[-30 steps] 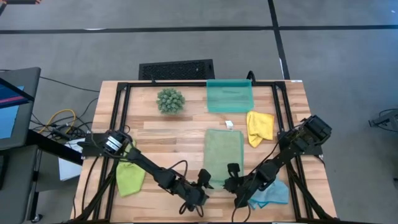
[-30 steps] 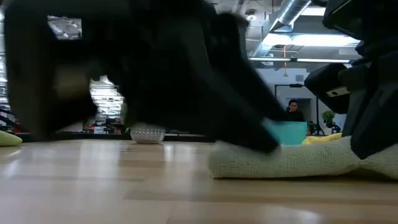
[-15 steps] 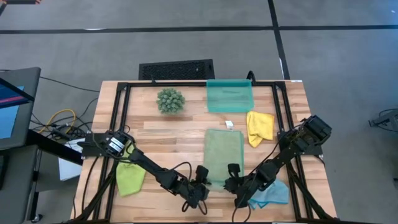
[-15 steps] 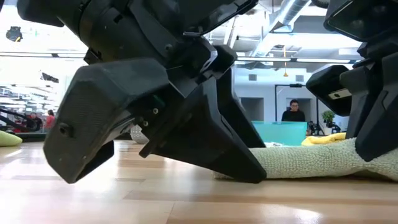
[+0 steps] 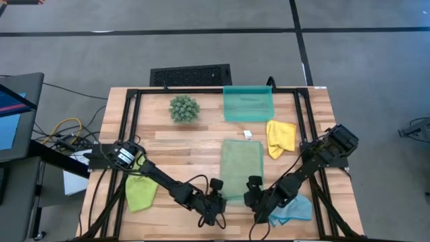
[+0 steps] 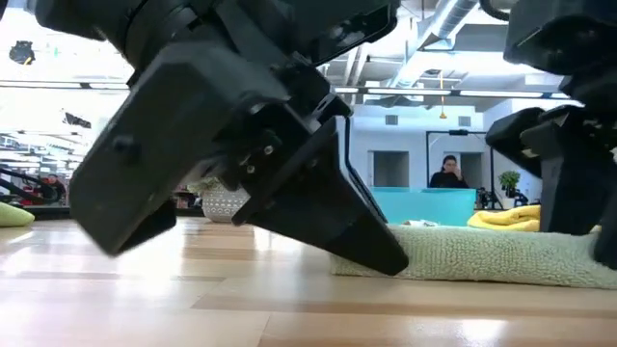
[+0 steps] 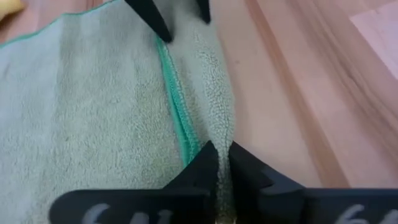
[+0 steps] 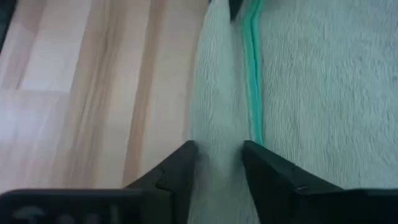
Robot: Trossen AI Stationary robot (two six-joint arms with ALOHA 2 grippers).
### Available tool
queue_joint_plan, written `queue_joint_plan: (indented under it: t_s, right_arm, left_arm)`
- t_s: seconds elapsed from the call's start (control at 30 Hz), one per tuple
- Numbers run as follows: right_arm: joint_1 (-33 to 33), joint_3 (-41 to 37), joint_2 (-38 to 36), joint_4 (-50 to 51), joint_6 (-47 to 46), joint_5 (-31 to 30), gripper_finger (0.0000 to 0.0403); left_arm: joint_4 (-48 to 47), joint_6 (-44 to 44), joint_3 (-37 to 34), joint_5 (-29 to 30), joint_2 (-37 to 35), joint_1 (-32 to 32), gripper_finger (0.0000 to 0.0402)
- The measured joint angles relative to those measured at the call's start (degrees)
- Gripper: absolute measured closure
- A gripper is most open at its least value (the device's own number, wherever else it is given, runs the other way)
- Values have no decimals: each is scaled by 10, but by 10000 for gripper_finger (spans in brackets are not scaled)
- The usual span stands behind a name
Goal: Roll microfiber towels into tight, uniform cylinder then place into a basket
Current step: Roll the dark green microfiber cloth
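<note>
The sage green towel (image 5: 242,165) lies flat mid-table, its near edge turned over into a narrow fold with a teal hem (image 7: 177,106). My left gripper (image 7: 224,158) is shut on that fold at the towel's near left corner (image 5: 224,193). My right gripper (image 8: 217,158) stands open at the near right corner (image 5: 250,189), one finger on each side of the fold (image 8: 221,93). The lime green towel (image 5: 140,192) lies at the left, the yellow towel (image 5: 280,136) at the right and the light blue towel (image 5: 293,210) at the near right. The teal basket (image 5: 248,104) stands at the far edge. My left gripper pinches the folded-over near edge (image 7: 222,138) of the sage green towel between its two fingers, near the fold's left end. The fingers slant down from the near left and lie along the fold. The cloth is raised into a small ridge there; the rest lies on the table.
A spiky green plant ball (image 5: 184,108) sits far left of the basket, and a black slotted grille (image 5: 191,74) lies beyond the table's far edge. Black frame rails (image 5: 131,128) run along the table's sides. Bare wood shows between the lime towel and the sage towel.
My left gripper has rolled at the wrist and shut on the sage towel's folded near edge. My right gripper has opened and let go of the fold, and the towel's near right part has sunk back toward the table.
</note>
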State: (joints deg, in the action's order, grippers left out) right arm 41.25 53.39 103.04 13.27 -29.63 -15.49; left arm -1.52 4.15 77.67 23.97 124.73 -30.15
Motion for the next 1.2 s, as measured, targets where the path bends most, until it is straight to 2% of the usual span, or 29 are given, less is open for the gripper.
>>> queue_joint_plan:
  t_s: [0.1, 0.2, 0.3, 0.57, 0.83, 1.0, 1.13, 1.2]
  right_arm:
    - [14, 32, 0, 41, 4, -29, 220]
    - [31, 54, 0, 38, 33, -93, 224]
    - [40, 56, 0, 25, 46, -116, 235]
    - [27, 44, 39, -39, 74, -118, 253]
    - [1, 44, 68, -22, 57, -92, 256]
    - [-2, 45, 65, -23, 57, -56, 307]
    - [-3, 44, 52, -17, 56, -29, 369]
    - [-9, 43, 36, -7, 56, 7, 389]
  left_arm:
    - [-57, 33, 28, -2, 0, 1, 394]
    - [-100, 73, 56, -3, 0, 3, 392]
    - [-116, 101, 64, -10, 0, 8, 395]
    - [-126, 127, 64, -10, 0, 20, 394]
    - [-132, 130, 64, -10, 0, 22, 395]
    - [-125, 95, 64, 7, 0, 21, 381]
    - [-131, 48, 76, 5, 0, 22, 336]
    - [-141, 22, 94, 4, 0, 19, 305]
